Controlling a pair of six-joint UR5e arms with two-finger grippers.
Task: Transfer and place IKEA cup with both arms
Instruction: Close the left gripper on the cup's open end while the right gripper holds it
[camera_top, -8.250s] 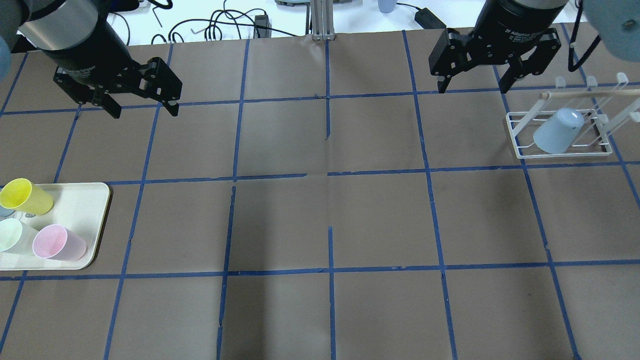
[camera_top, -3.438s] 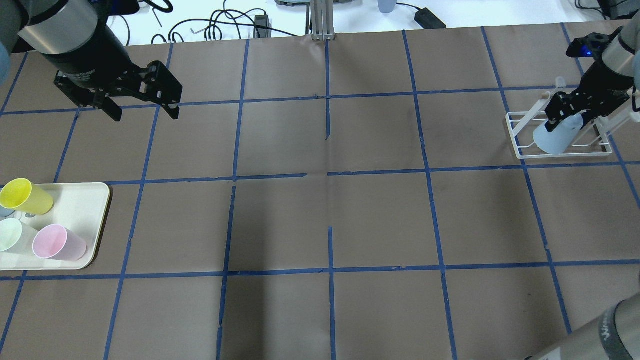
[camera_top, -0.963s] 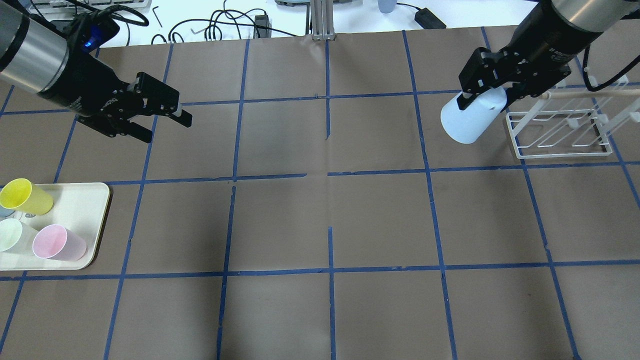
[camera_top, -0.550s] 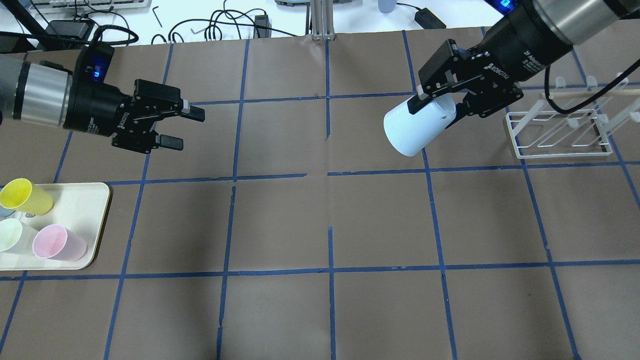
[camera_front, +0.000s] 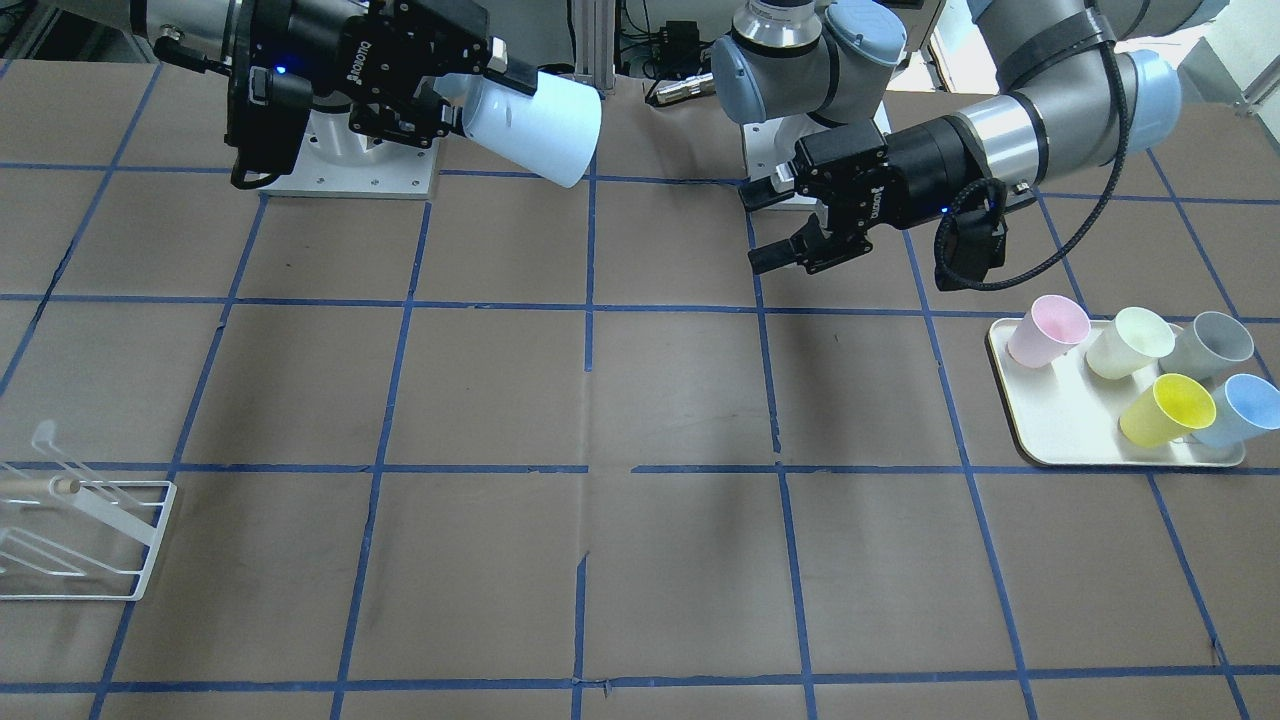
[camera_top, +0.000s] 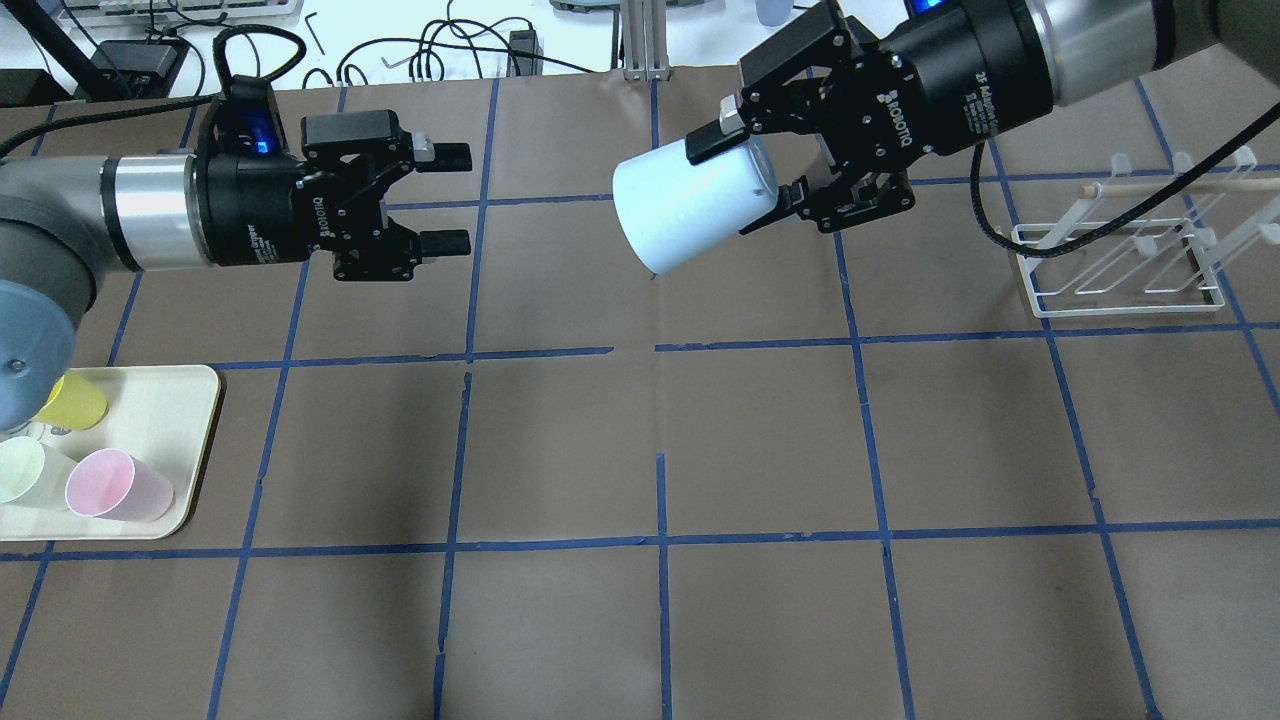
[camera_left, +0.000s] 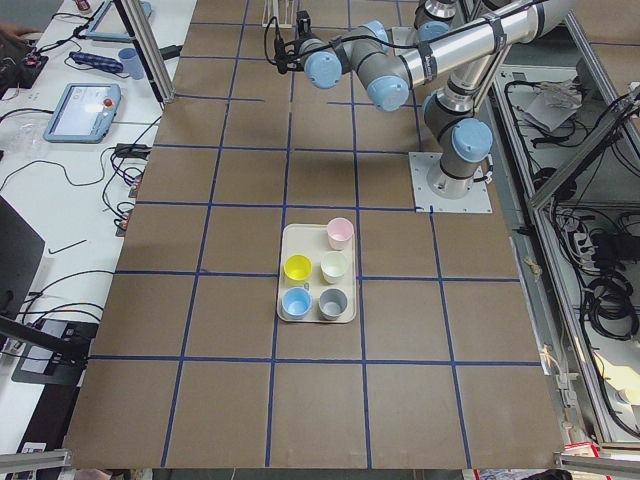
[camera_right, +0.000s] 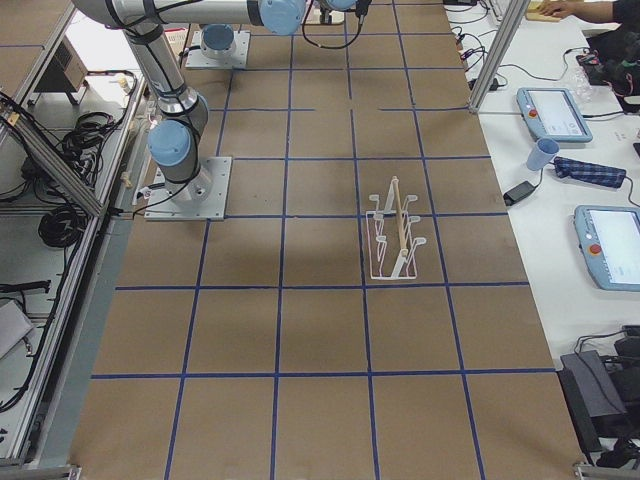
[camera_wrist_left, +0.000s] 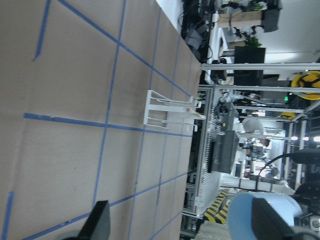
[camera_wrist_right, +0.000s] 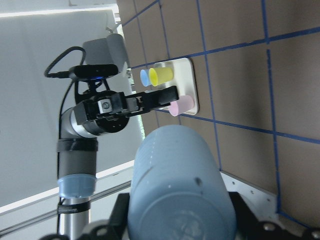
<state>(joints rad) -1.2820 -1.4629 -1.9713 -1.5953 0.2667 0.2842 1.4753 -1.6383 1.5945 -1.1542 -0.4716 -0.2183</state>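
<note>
Over the tabletop (camera_top: 760, 440) the right pincer (camera_top: 752, 170) clamps the cup (camera_top: 685, 210), left pincer (camera_top: 455, 198) apart — a skewed grab could knock it free.

Seen from overhead, the left arm (camera_top: 150, 215) lay level, entering from 9 o'clock. The left gripper (camera_top: 455, 197) pointed toward 3 o'clock, its fingers spread wide and bare. The right arm (camera_top: 1080, 40) entered from 2 o'clock. The right gripper (camera_top: 745, 180) aimed toward 8 o'clock, clamped on the IKEA cup (camera_top: 680, 215).

Taped brown table (camera_top: 760, 440) carries a tray (camera_top: 160, 405) and wire rack (camera_top: 1120, 265).
</note>
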